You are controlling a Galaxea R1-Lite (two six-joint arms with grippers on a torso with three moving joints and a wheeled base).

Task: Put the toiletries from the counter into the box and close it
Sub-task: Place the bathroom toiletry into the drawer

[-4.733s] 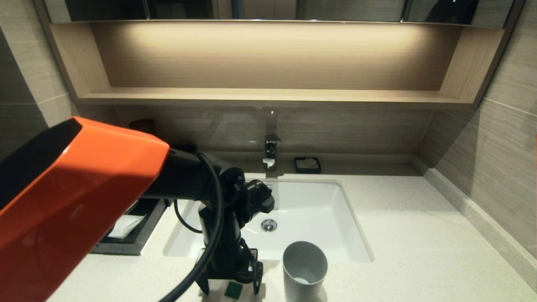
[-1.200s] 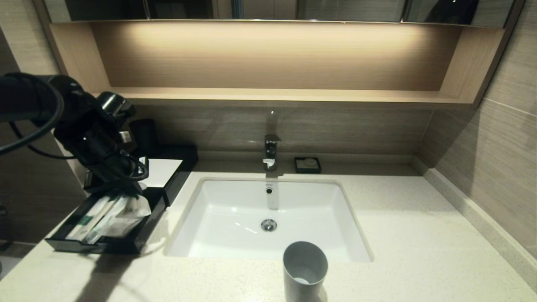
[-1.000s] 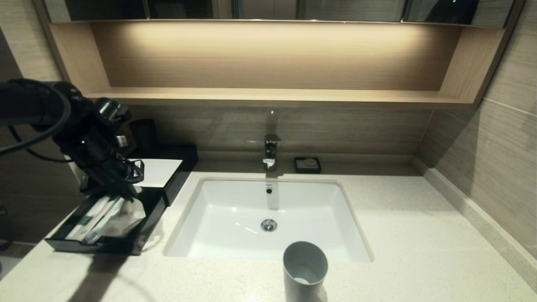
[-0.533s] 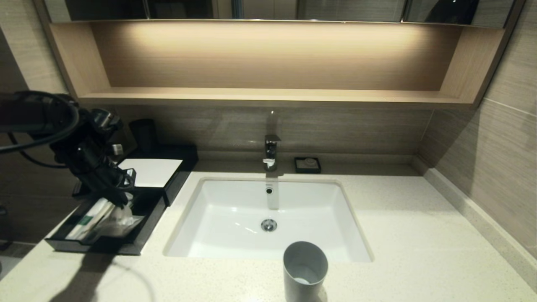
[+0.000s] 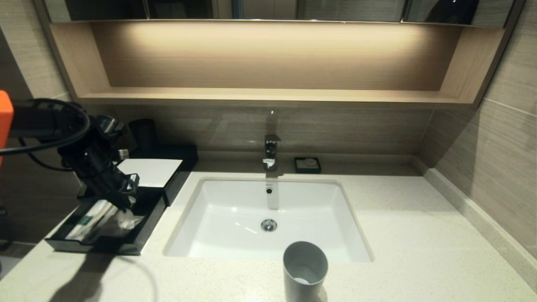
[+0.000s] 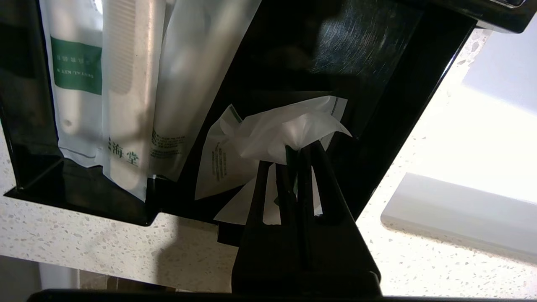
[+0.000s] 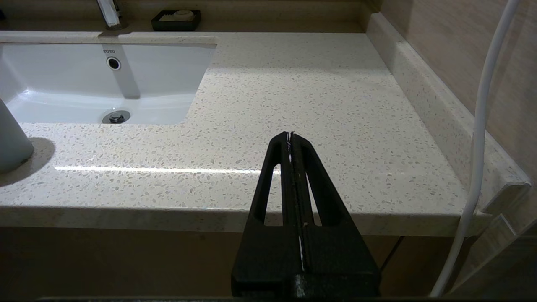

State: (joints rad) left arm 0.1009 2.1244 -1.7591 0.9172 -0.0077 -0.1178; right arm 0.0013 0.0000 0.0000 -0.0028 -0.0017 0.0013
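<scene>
Black box (image 5: 165, 186) at counter's (image 5: 411, 235) left end, beside the white basin (image 5: 235, 218), its pull-out drawer (image 5: 144, 222) open toward the front. Left gripper (image 5: 123, 201) hangs over the drawer, fingers pinched together on a crumpled translucent sachet (image 6: 289, 134) that dangles inside the drawer, near the side next to the basin; in the left wrist view the bag bunches right at the fingertips (image 6: 312, 155). Long pale wrapped stick (image 6: 130, 92) with a green-labelled packet (image 6: 75, 71) beside it lies along the drawer's other side, flat on the bottom, apart from the held sachet. White top panel (image 5: 151, 172) of the box sits behind the gripper. Right gripper (image 7: 290, 140) parked low off the front edge of the counter's right part, fingers closed with nothing between, not seen in the head view. Grey tumbler (image 5: 305, 268) stands at the basin's front rim; tap (image 5: 270, 153) and small black soap dish (image 5: 307, 165) at the back wall.
</scene>
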